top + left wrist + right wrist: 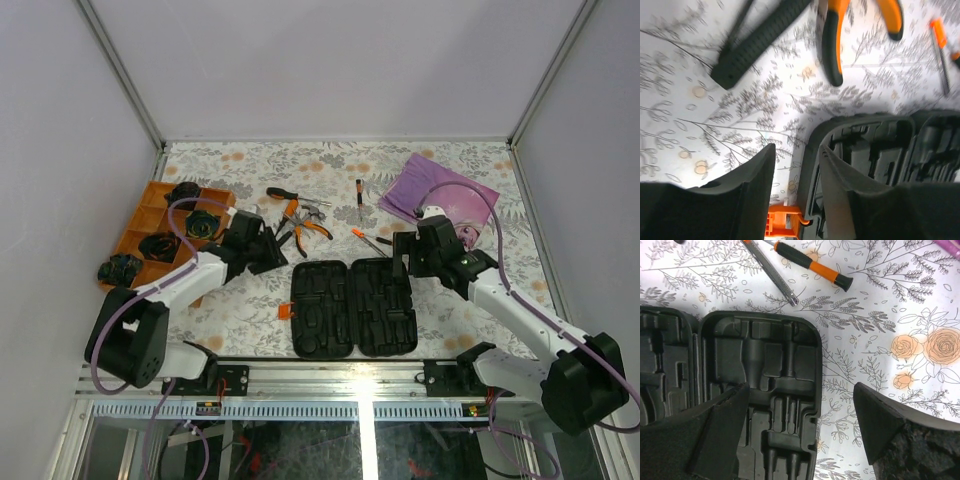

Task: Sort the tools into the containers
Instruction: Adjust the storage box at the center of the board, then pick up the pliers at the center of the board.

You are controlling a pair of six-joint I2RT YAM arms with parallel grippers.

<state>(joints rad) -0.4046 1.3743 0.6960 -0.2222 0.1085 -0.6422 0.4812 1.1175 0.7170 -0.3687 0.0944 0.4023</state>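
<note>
The black tool case [350,305] lies open and flat at the table's near middle, its moulded slots empty, its orange latch [284,312] on the left. Orange-handled pliers [305,224], a screwdriver [283,193], another screwdriver [368,238] and a hammer-like tool [359,196] lie behind it. My left gripper [270,250] is open and empty over the case's left far corner [875,145], with the latch [782,222], the pliers [835,40] and a black handle [760,40] in view. My right gripper [800,392] is open and empty over the case's right half [765,370]; a black-and-orange screwdriver [810,262] lies beyond.
An orange divided tray [150,215] with black coiled lumps stands at the left. A purple bag [440,190] lies at the back right. White walls close in the table on three sides.
</note>
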